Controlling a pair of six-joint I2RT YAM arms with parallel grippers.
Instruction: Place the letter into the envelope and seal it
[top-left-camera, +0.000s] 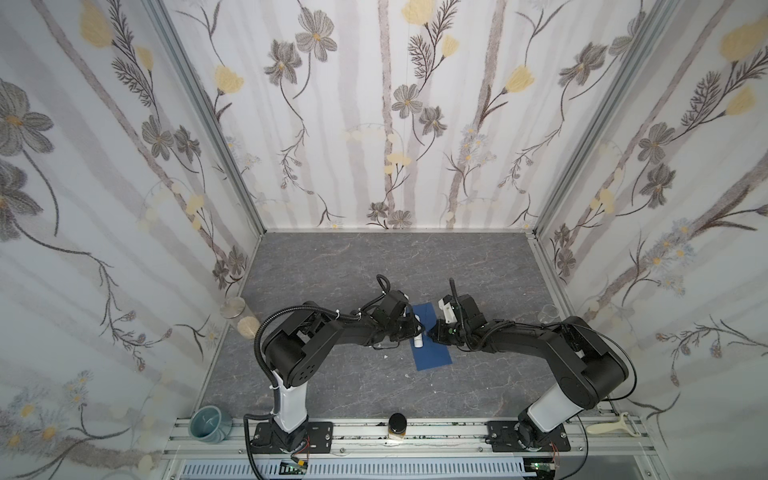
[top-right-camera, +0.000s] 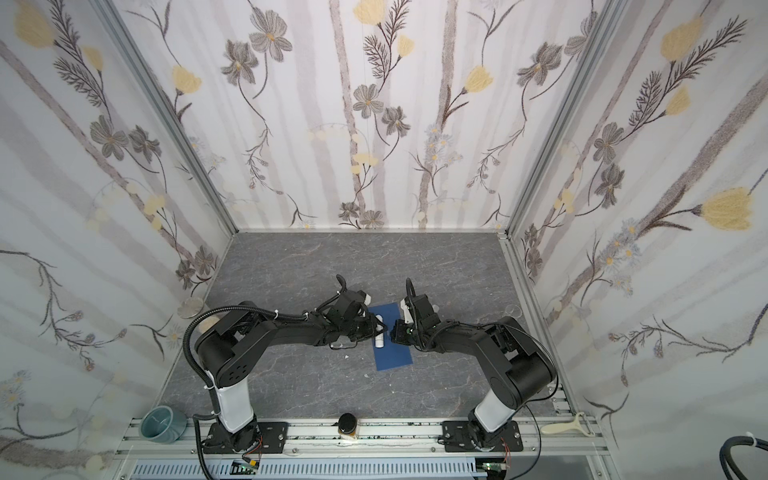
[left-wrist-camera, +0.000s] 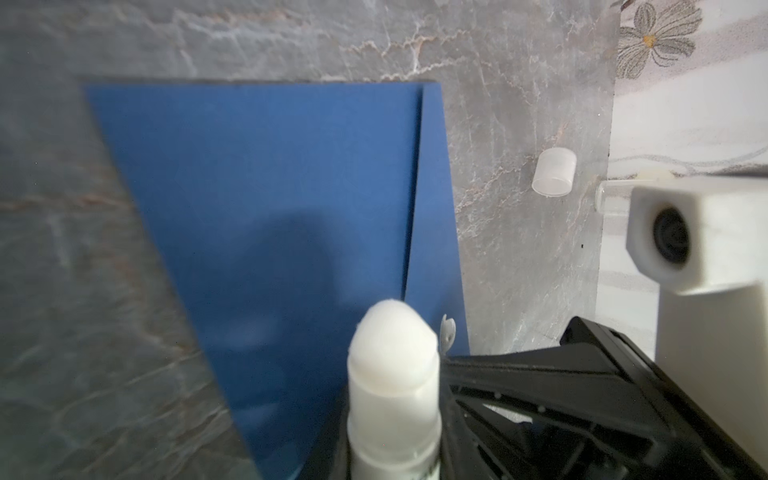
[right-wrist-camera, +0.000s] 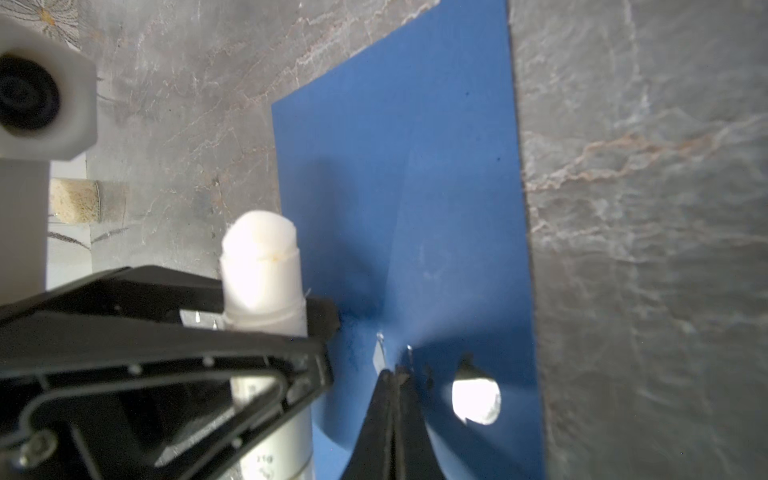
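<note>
Uncapped glue stick (left-wrist-camera: 392, 374) up front, clamped in the left gripper (top-left-camera: 411, 330), print too blurry to read. The right gripper (right-wrist-camera: 392, 374) is pinched tight on the blue envelope (right-wrist-camera: 415, 187).

A teal cup (top-left-camera: 210, 423) sat on the metal rail (top-left-camera: 453, 434) just past the desk's (top-left-camera: 332, 270) front left corner. A dark-lidded jar (top-left-camera: 397, 424) was at the middle of that rail, and a cream peeler (top-left-camera: 615, 426) lay by the front right corner. At the desk's left edge was a clear jar with sandy filling (top-left-camera: 241, 316), and at its right edge a clear glass (top-left-camera: 549, 312). A translucent cap (left-wrist-camera: 554, 171) lay toward that same edge. An uncapped white glue stick (top-left-camera: 417, 332) hung over the desk's middle, with white crumbs (top-left-camera: 385, 356) nearby. Flowered wallpaper (top-left-camera: 395, 104) covered the walls.
</note>
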